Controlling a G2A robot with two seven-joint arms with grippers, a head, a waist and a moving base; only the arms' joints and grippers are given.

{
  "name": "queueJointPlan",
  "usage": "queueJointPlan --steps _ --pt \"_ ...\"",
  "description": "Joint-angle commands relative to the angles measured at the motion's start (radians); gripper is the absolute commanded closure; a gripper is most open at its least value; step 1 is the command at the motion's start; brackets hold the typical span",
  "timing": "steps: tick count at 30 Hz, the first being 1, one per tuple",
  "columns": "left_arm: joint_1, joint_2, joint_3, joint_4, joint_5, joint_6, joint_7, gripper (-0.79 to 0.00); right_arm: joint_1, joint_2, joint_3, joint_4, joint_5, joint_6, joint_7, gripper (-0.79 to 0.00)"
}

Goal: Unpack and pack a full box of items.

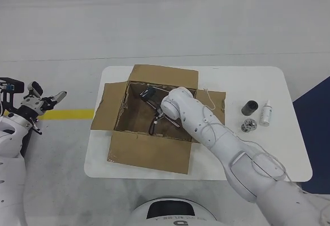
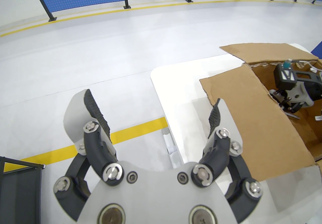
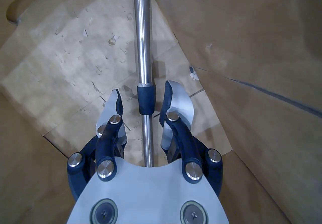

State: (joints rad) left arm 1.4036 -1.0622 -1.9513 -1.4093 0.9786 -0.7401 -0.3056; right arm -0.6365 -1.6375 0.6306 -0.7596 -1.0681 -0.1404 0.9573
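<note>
An open cardboard box (image 1: 148,148) sits mid-table. On its floor lies a shiny metal rod (image 3: 143,41) with a dark rubber band (image 3: 146,100) around it. My right gripper (image 3: 142,88) is down inside the box, open, one finger on each side of the band with a small gap on both sides. From above, the right arm reaches into the box (image 1: 156,118) and hides part of the rod. My left gripper (image 2: 152,96) is open and holds nothing. It hangs over the floor left of the table (image 1: 51,100), well away from the box (image 2: 251,114).
On the table right of the box stand a black cylinder (image 1: 249,107), a small white bottle (image 1: 265,113) and a small metallic piece (image 1: 248,125). The box flaps (image 1: 109,107) spread outward. A yellow floor line (image 1: 74,113) runs left of the table.
</note>
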Motion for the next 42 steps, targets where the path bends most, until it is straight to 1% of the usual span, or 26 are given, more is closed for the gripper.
queueJointPlan --steps 1,3,4,5,7,11,15,17,20,23,27,30,33,36,38,40,42 --pt "0.000 0.000 0.000 0.000 0.000 0.000 0.000 -0.785 0.013 -0.010 -0.007 0.030 0.009 -0.006 0.009 -0.326" --pt "0.000 0.000 0.000 0.000 0.000 0.000 0.000 -0.785 0.024 -0.021 -0.015 0.054 0.017 -0.012 0.010 -0.302" --pt "0.000 0.000 0.000 0.000 0.000 0.000 0.000 -0.785 0.028 -0.027 -0.019 0.066 0.020 -0.016 0.010 -0.274" --pt "0.000 0.000 0.000 0.000 0.000 0.000 0.000 -0.785 0.033 -0.032 -0.021 0.076 0.023 -0.016 0.007 -0.228" --pt "0.000 0.000 0.000 0.000 0.000 0.000 0.000 -0.785 0.041 -0.041 -0.027 0.099 0.027 -0.016 0.008 0.000" --pt "0.000 0.000 0.000 0.000 0.000 0.000 0.000 -0.785 0.057 -0.060 -0.041 0.136 0.018 0.017 0.018 0.000" --pt "0.000 0.000 0.000 0.000 0.000 0.000 0.000 -0.785 0.065 -0.075 -0.052 0.145 0.019 0.008 0.021 0.000" --pt "0.000 0.000 0.000 0.000 0.000 0.000 0.000 -0.785 0.064 -0.076 -0.048 0.125 0.023 -0.010 0.009 0.000" --pt "0.000 0.000 0.000 0.000 0.000 0.000 0.000 -0.785 0.055 -0.067 -0.034 0.074 0.015 -0.014 0.009 0.000" --pt "0.000 0.000 0.000 0.000 0.000 0.000 0.000 -0.785 0.025 -0.042 -0.003 -0.015 -0.005 -0.007 0.005 0.000" --pt "0.000 0.000 0.000 0.000 0.000 0.000 0.000 -0.785 -0.061 0.013 0.069 -0.208 -0.065 0.009 0.013 0.000" --pt "0.000 0.000 0.000 0.000 0.000 0.000 0.000 -0.785 -0.168 0.064 0.150 -0.404 -0.124 0.004 0.032 0.000" --pt "0.000 0.000 0.000 0.000 0.000 0.000 0.000 -0.785 -0.300 0.113 0.244 -0.613 -0.173 -0.053 0.013 0.000" --pt "0.000 0.000 0.000 0.000 0.000 0.000 0.000 -0.785 -0.423 0.149 0.330 -0.779 -0.207 -0.114 -0.050 0.000" --pt "0.000 0.000 0.000 0.000 0.000 0.000 0.000 -0.785 -0.495 0.166 0.379 -0.868 -0.228 -0.132 -0.127 0.000" --pt "0.000 0.000 0.000 0.000 0.000 0.000 0.000 -0.785 -0.564 0.179 0.424 -0.950 -0.250 -0.134 -0.236 0.000" --pt "0.000 0.000 0.000 0.000 0.000 0.000 0.000 -0.785 -0.636 0.191 0.474 -1.014 -0.262 -0.130 -0.379 0.000"
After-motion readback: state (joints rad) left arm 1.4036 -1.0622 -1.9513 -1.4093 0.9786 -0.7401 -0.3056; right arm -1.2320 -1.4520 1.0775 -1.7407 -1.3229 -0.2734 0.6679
